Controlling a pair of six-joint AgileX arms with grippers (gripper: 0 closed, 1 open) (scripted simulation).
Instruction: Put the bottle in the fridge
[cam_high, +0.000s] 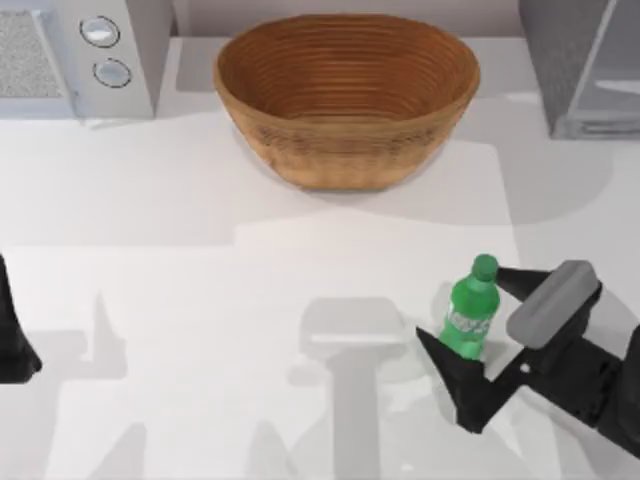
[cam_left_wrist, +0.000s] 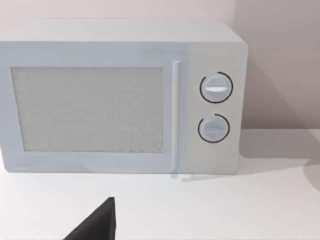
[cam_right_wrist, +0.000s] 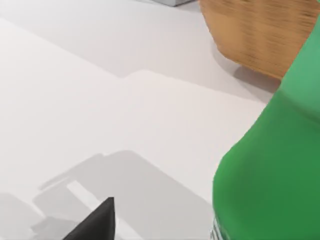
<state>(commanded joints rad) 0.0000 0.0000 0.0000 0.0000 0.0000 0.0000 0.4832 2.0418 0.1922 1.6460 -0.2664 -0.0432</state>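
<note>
Lighting: bright, even, diffuse. Table (cam_high: 200, 300): soft grey shadows, broad arm-shaped patches toward the near edge. Basket (cam_high: 345, 95): shadow at its base; rim out of frame in right wrist view. Microwave (cam_left_wrist: 120, 95): faint shadow underneath. No glare.

White table (cam_high: 200, 200) carries microwave (cam_high: 90, 50), basket (cam_high: 345, 95), fridge (cam_high: 585, 65), bottle (cam_high: 470, 315).

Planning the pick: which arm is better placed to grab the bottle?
Right. The right gripper already straddles the bottle, fingers open, on the fridge side. The left arm sits parked at the table's far left edge.
</note>
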